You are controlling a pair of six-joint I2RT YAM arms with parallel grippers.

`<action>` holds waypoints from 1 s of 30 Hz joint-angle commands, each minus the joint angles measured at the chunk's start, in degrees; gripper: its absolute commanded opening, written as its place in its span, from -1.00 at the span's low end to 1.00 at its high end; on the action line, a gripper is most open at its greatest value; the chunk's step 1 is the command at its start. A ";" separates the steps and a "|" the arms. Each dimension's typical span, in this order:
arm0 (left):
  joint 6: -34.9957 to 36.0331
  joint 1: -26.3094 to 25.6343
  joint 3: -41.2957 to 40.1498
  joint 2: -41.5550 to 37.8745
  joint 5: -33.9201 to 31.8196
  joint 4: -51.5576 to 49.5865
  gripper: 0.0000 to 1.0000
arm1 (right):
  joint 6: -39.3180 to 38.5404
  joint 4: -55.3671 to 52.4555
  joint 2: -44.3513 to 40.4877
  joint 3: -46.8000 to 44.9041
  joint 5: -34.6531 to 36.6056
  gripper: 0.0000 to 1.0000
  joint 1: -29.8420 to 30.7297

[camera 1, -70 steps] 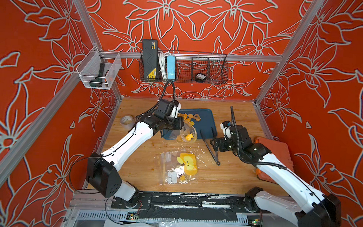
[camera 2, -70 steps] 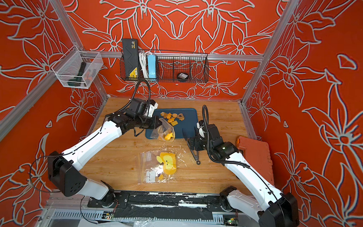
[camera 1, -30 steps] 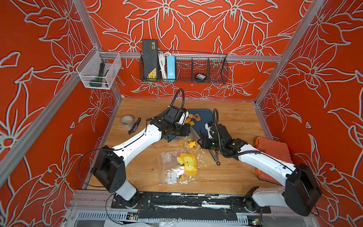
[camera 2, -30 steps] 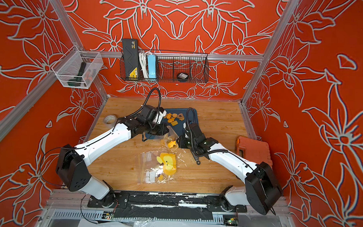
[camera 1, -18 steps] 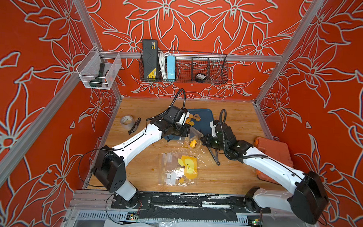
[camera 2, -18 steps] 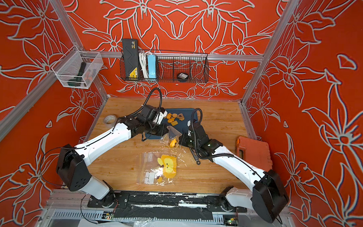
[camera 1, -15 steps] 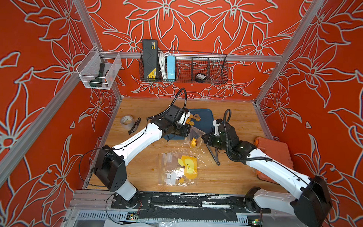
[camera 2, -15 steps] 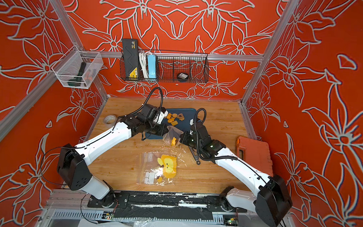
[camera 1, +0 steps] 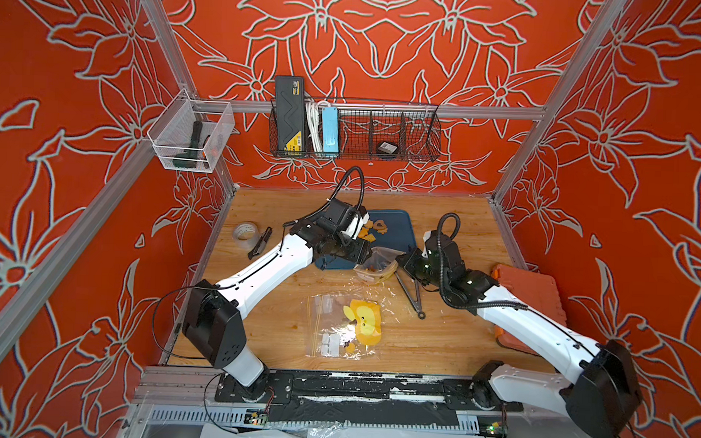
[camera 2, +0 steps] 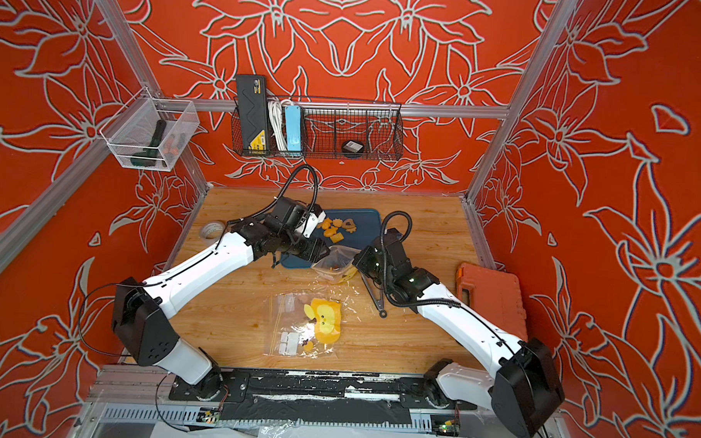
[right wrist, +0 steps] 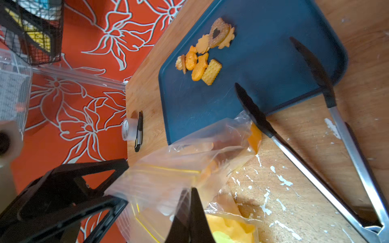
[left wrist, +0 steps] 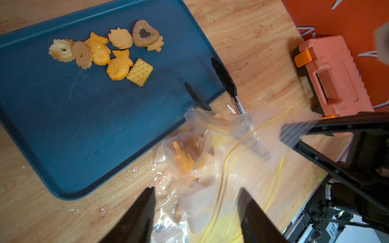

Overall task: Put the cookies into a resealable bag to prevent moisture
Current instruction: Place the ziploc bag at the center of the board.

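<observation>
Several cookies [left wrist: 117,54] [right wrist: 204,56] lie in a cluster on the blue tray [left wrist: 63,117], also seen in both top views [camera 1: 374,229] [camera 2: 334,227]. A clear resealable bag [left wrist: 227,160] [right wrist: 179,168] stands at the tray's near edge [camera 1: 377,263] [camera 2: 335,263], with a few orange cookies [left wrist: 185,153] inside it. My left gripper [left wrist: 195,202] [camera 1: 361,254] is open, its fingers apart on either side of the bag's film. My right gripper [right wrist: 192,195] [camera 1: 403,262] is shut on the bag's rim from the opposite side.
Metal tongs [camera 1: 408,288] [right wrist: 315,147] lie right of the bag, black tips on the tray. A second flat bag with a yellow print [camera 1: 349,324] lies nearer the front. An orange case [camera 1: 527,282] sits far right; a tape roll [camera 1: 245,232] and a black cutter [camera 1: 260,243] sit left.
My left gripper has opened and let go of the bag. My right gripper closed on the bag's rim and drew back a little to the right.
</observation>
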 commanded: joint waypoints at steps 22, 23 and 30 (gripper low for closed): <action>37.26 2.46 -44.58 -27.75 13.96 50.19 0.53 | 3.37 2.32 14.75 11.12 -12.66 -1.00 -7.93; 36.80 3.43 -44.91 -27.09 13.88 51.78 0.53 | 3.19 2.40 14.73 11.12 -12.99 -1.00 -8.01; 34.50 9.69 -39.69 -17.48 23.60 53.27 0.43 | 2.35 2.16 14.09 10.95 -13.48 -1.00 -8.06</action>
